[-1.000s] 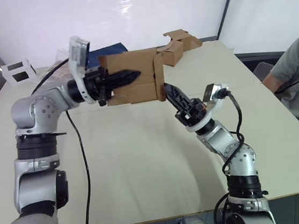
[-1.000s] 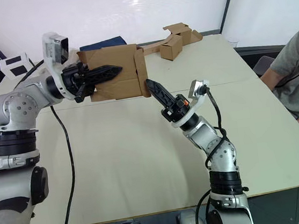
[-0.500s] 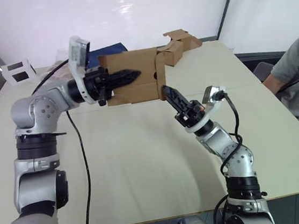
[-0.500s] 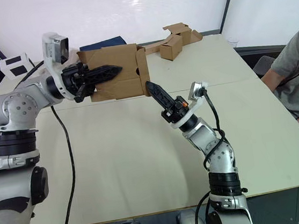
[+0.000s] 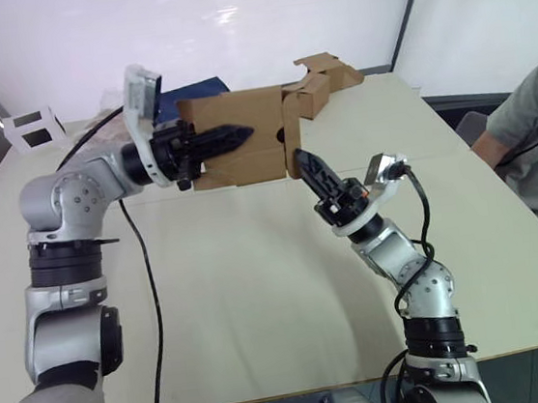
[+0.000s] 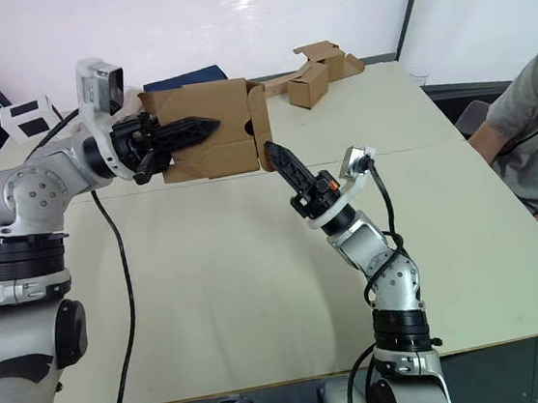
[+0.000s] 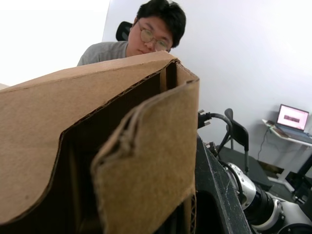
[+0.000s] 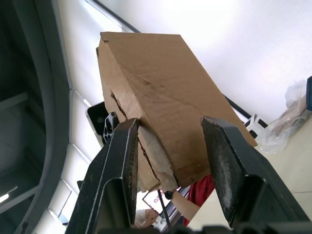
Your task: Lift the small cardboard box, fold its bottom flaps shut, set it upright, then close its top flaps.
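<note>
Holding the small cardboard box (image 5: 241, 144) up in the air over the table (image 5: 260, 290), the left gripper (image 5: 228, 136) has its fingers closed on the box's side wall. The box lies on its side, with its end flaps pointing toward the right gripper (image 5: 306, 163).

The right gripper has its 2 fingers spread apart, and they hold nothing. In the right wrist view the box corner sits between the 2 open fingers (image 8: 119, 161). The tips are just at the flap (image 5: 290, 131) on the box's end.

Compared with 1 second ago, the flap has swung a little out from the box end, and the right gripper has come down a little with it. The flap does not look flat yet. The bottom is likely still partly open, so more pushing is needed before the box can stand up.
</note>
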